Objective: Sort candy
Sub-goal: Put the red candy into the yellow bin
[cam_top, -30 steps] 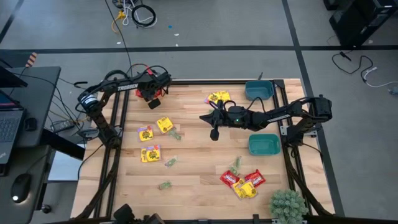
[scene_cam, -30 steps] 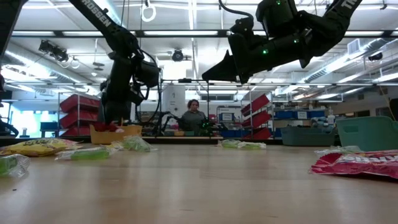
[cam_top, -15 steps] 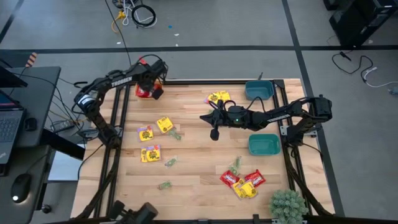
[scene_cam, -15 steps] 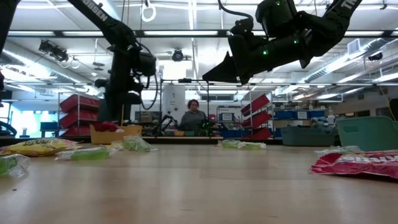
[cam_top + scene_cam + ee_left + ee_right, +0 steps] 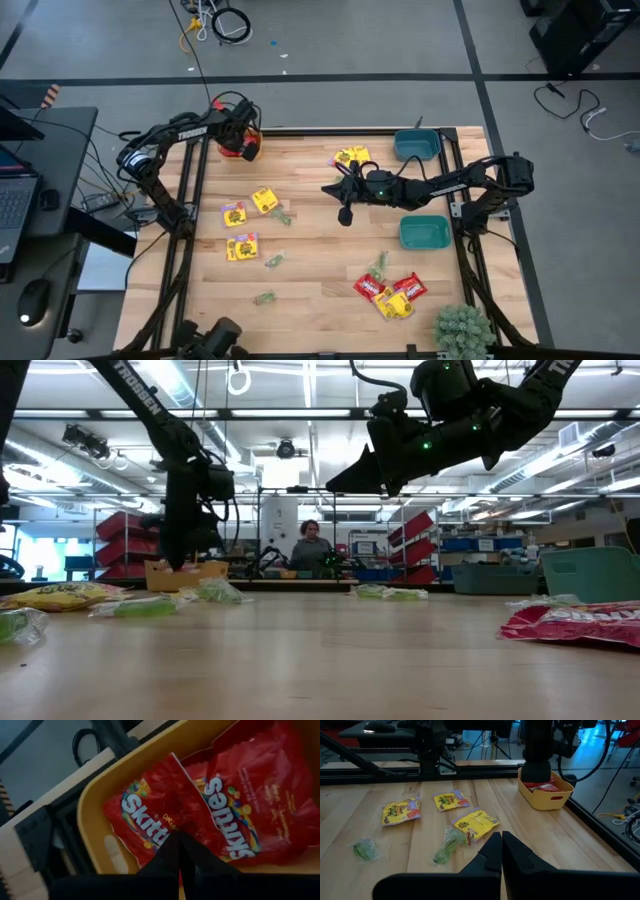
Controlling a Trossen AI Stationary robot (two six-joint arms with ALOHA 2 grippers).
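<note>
Red candy packets (image 5: 200,815) fill the yellow bowl (image 5: 95,805), wrist view only.

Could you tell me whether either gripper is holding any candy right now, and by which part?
Neither: the left gripper is shut empty above red packets; the right gripper is shut empty.

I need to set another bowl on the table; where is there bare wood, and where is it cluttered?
Bare wood lies between the yellow packets and the teal bowl, under the right gripper. Crowded: the red packets by the plant.
</note>
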